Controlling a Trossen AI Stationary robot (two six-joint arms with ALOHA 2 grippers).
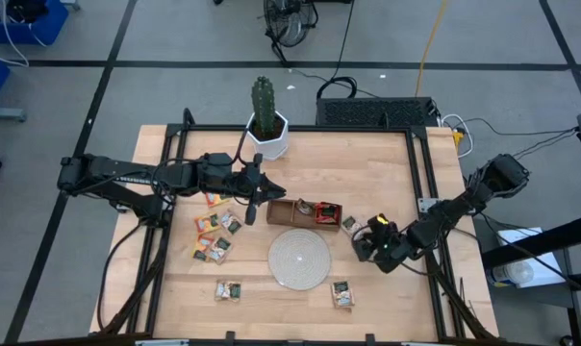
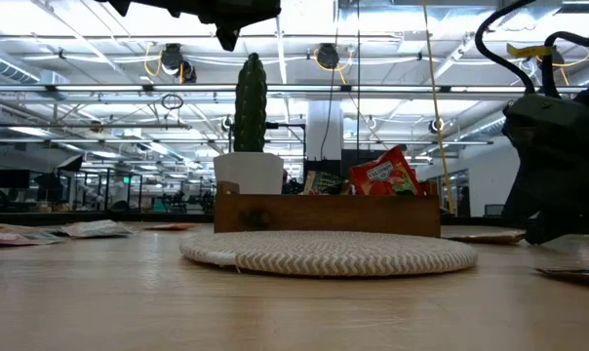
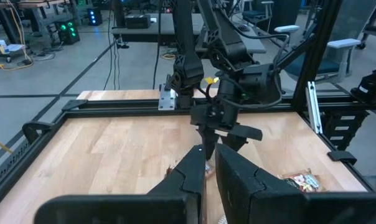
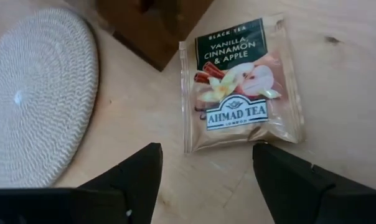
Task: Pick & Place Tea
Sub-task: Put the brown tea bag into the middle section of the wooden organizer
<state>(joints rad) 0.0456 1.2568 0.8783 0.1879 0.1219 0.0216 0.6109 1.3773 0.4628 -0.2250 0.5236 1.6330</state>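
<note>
Basically early on: couple sachets in wooden tray [image 1: 305,211], most tea sachets [image 1: 216,235] loose on counter [image 1: 387,298]. Right gripper [image 4: 203,171] open over vanilla-cinnamon-apple sachet [image 4: 241,84] beside tray; left gripper [image 1: 253,199] shut, empty, above tray end.

Overhead and low views share the woven disc [image 1: 299,259], seemingly central.

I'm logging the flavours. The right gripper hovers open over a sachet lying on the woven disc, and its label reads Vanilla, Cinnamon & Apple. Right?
Not quite: in the right wrist view the sachet lies on the bare wooden table, beside the woven disc, not on it. The right gripper is open over it, and the label reads as you say.
</note>
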